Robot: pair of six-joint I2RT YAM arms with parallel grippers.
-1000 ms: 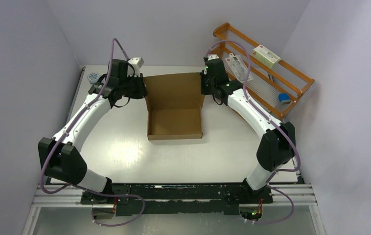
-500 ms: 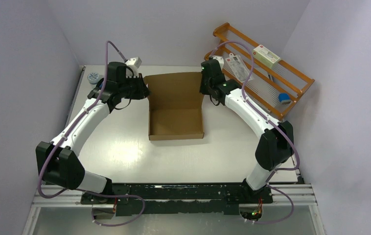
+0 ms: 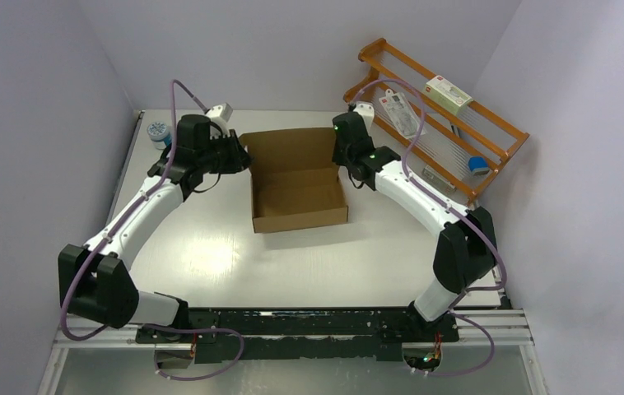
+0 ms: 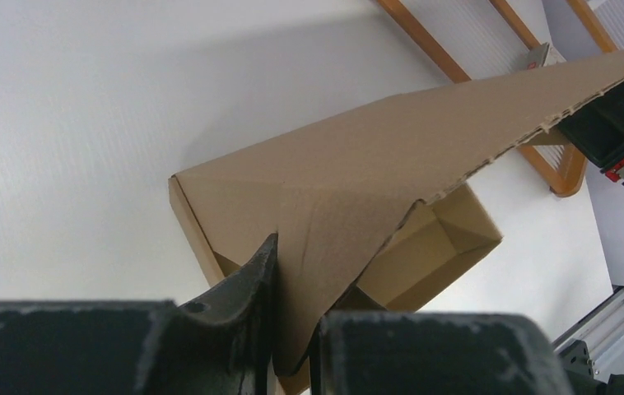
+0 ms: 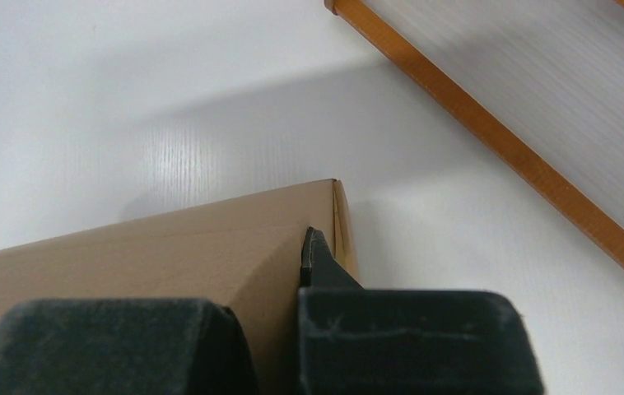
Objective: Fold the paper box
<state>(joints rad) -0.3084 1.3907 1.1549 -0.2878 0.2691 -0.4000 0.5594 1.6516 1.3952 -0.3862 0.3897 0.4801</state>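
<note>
The paper box [image 3: 299,196] is a brown cardboard mailer in the middle of the table, its tray formed and its lid flap [image 3: 288,148] raised at the back. My left gripper [image 3: 241,156] is shut on the lid's left corner; the left wrist view shows the cardboard [image 4: 333,206] pinched between the fingers, with the open tray beyond. My right gripper [image 3: 340,152] is shut on the lid's right corner, and the right wrist view shows the cardboard [image 5: 169,247] clamped between its fingers [image 5: 321,263].
An orange wooden rack [image 3: 440,107] with small white cartons and a blue item stands at the back right, close to my right arm. A small round object [image 3: 157,130] lies at the back left. Walls close in on both sides.
Both grippers have barely moved, and the lid still stands raised at the back of the box. The box has shifted slightly and turned a little.
</note>
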